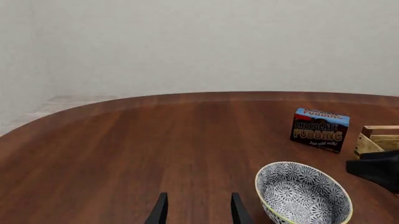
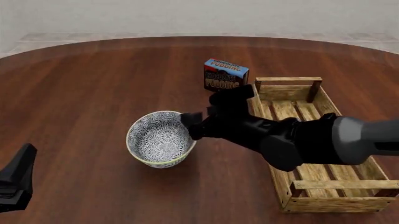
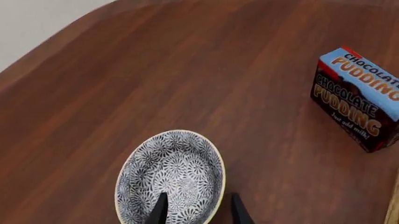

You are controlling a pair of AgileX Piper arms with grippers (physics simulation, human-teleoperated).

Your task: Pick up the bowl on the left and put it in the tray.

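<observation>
The bowl (image 2: 159, 140), white with a dense blue-grey floral pattern and a pale rim, stands upright on the table left of the tray (image 2: 299, 186), a long light-wood slatted crate. My right gripper (image 2: 188, 125) reaches across from the right to the bowl's right rim. In the right wrist view the bowl (image 3: 174, 172) lies under the right gripper (image 3: 197, 211), which is open: one finger is over the inside, the other outside the rim. My left gripper (image 1: 197, 212) is open and empty over bare wood, with the bowl (image 1: 303, 193) off to its side.
A small dark chocolate pudding box (image 2: 225, 74) stands behind the bowl, near the tray's far end bar (image 2: 288, 81). The left arm (image 2: 16, 184) sits low at the table's near left. The round wooden table (image 2: 81, 93) stretches wide to the left.
</observation>
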